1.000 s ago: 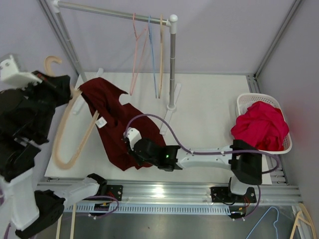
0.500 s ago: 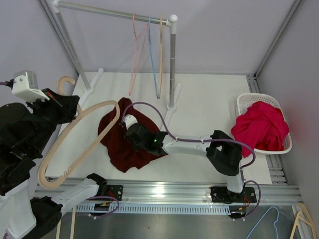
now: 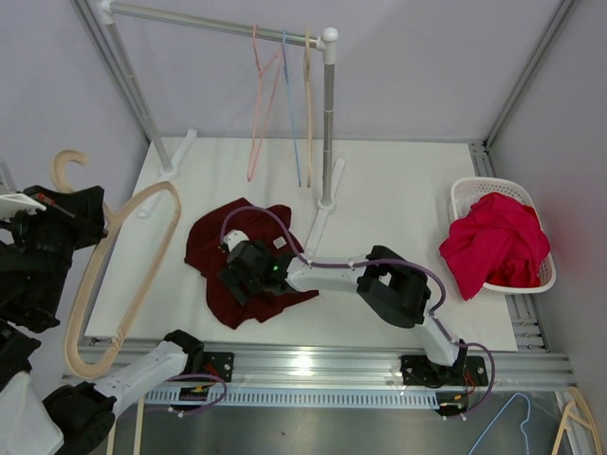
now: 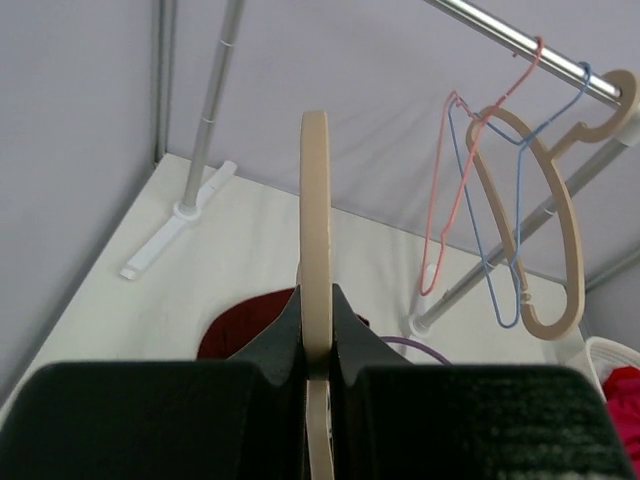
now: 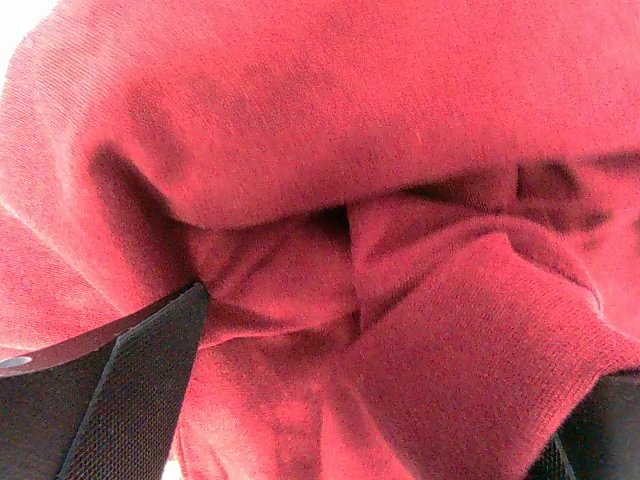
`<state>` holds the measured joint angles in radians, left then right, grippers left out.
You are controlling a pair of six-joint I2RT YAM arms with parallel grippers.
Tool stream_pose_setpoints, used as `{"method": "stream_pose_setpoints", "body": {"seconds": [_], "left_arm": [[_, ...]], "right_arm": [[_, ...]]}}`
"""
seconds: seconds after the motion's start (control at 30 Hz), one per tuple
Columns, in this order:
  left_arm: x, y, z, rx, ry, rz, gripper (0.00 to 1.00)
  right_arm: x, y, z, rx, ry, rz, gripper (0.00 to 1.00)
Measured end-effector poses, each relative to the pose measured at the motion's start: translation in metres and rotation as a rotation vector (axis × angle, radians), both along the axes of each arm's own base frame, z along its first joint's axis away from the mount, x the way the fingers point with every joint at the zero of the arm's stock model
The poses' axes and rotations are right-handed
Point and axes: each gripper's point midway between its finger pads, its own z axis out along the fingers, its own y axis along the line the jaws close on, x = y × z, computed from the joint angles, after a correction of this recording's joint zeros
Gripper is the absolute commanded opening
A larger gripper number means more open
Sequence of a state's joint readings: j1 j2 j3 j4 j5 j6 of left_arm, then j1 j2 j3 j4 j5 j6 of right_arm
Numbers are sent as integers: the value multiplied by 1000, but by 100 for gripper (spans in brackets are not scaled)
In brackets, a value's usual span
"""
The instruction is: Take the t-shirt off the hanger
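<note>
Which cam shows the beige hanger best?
Top external: it shows the whole hanger, hook to both shoulders, clear of the t-shirt. Left wrist sees it only edge-on, pinched in the left gripper. Right wrist shows just red t-shirt fabric, no hanger.

Right of the post [image 3: 328, 123] the table [image 3: 408, 180] lies bare as far as the basket [image 3: 465, 201] at the right edge; the way there is free. Just left of the post three hangers [image 3: 306, 104] hang from the rail [image 3: 209, 23] and block the room under it; further left it is open up to the left post [image 3: 136, 95]. The foot [image 3: 321, 220] of the post lies flat toward the front. In front-left of the post the right arm [image 3: 332, 275] lies low across the table over the t-shirt [image 3: 204, 242], with a cable [image 3: 256, 207] arching above. Far left of the post a big hanger [image 4: 315, 220] stands in the air over the table edge
</note>
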<state>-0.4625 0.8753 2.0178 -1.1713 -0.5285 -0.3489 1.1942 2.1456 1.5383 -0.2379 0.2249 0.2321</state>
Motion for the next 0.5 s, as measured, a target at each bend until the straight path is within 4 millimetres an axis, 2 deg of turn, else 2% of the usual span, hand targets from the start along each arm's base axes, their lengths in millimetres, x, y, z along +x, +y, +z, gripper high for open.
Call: {"method": "stream_pose_setpoints", "body": {"seconds": [0.2, 0.4, 0.5], "left_arm": [[-2, 15, 6, 24, -26, 69, 1], [1, 18, 8, 40, -33, 94, 1], [6, 17, 5, 52, -25, 98, 1]], "right_arm": [[-3, 29, -1, 25, 34, 50, 99], [-7, 46, -7, 36, 66, 87, 99], [-10, 47, -9, 46, 87, 105, 79]]}}
